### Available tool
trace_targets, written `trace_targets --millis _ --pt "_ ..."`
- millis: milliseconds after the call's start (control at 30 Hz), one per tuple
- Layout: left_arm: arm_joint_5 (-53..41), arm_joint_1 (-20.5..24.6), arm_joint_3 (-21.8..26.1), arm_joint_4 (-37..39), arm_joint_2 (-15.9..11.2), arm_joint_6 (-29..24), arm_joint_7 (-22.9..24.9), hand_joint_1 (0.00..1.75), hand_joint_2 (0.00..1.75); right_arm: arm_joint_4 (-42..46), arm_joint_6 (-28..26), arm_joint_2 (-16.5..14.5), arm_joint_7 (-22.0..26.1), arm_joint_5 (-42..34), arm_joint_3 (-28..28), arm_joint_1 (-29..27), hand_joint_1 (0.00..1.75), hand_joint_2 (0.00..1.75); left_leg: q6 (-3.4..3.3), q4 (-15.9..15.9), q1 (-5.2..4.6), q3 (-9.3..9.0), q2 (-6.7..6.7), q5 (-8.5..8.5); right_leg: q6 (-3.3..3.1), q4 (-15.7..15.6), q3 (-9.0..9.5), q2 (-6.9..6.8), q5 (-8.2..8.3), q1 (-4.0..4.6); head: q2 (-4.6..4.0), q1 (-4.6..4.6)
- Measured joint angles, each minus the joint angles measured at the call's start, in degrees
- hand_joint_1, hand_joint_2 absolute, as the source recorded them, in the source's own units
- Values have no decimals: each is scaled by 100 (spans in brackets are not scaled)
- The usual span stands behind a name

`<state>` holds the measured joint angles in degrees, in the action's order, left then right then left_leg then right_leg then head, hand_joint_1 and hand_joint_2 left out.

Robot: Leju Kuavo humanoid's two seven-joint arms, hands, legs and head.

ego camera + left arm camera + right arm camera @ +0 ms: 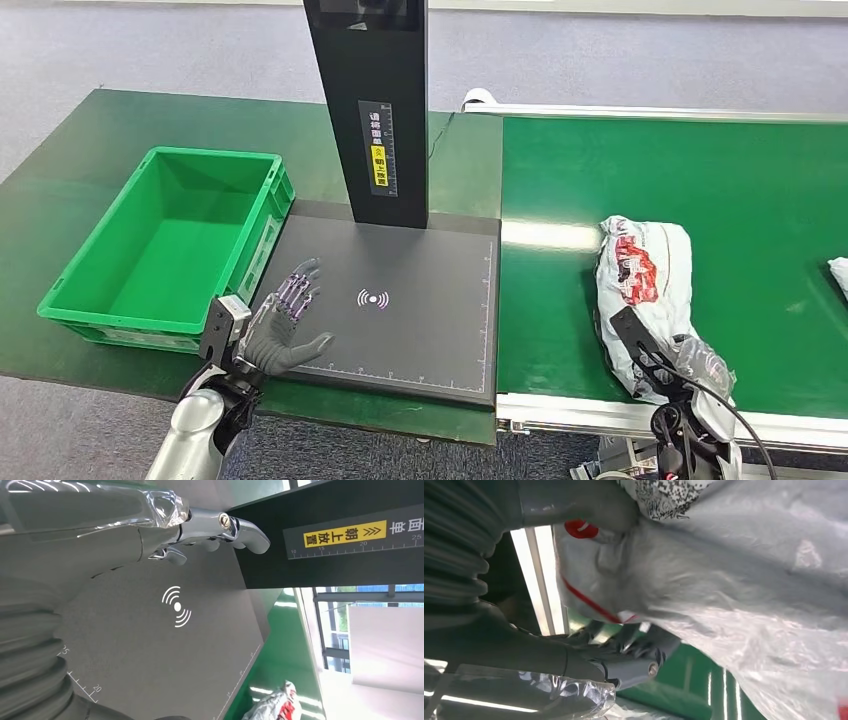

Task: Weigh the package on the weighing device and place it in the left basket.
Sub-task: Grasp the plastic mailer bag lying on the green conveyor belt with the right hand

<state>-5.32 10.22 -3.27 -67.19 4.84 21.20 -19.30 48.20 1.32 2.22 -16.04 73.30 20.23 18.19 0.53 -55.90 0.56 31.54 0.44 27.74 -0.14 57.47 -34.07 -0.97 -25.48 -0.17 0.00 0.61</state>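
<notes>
Package [643, 290] lies on the belt [760, 200], gripped by the right robot hand [690, 365]; left robot hand [283, 325] spread, empty.

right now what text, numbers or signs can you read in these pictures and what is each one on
"朝上放置" with arrows: yellow label on the black post.
"10", "15", "20", "25": ruler marks beside that label.
"20", "25": ruler marks along the edge of the black scale plate.
White wave sign, no words: middle of the plate.
Red print and a speckled code patch on the grey package: too blurred to read.
</notes>
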Motion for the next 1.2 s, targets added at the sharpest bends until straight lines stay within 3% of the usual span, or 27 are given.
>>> trace_targets --millis 500,767,867,1067,1200 --pt "7 -2 1 28 3 0 0 0 175 -131 44 31 56 -53 -23 59 175 175 0 0 0 -1 -2 0 0 0 1 -1 0 1 0 1" --pt "14 -54 2 15 26 6 19 0 175 -128 -17 19 394 -394 -63 46 175 175 0 0 0 0 1 0 0 0 3 0 0 0 0 1" --pt "14 -161 20 -76 31 1 9 0 175 -13 -374 -45 955 -911 -67 2 175 175 0 0 0 2 4 0 0 0 1 0 0 0 0 1" --pt "46 -401 137 -354 29 11 -116 0 175 974 -1242 -288 2767 -2835 -79 -112 175 175 0 1 1 4 0 0 0 0 -5 -2 0 2 0 1" --pt "85 -404 156 -371 17 18 -251 0 175 1762 -1731 -458 3643 -3219 -192 -283 175 175 0 1 1 4 2 0 0 0 -4 -1 0 1 0 1"
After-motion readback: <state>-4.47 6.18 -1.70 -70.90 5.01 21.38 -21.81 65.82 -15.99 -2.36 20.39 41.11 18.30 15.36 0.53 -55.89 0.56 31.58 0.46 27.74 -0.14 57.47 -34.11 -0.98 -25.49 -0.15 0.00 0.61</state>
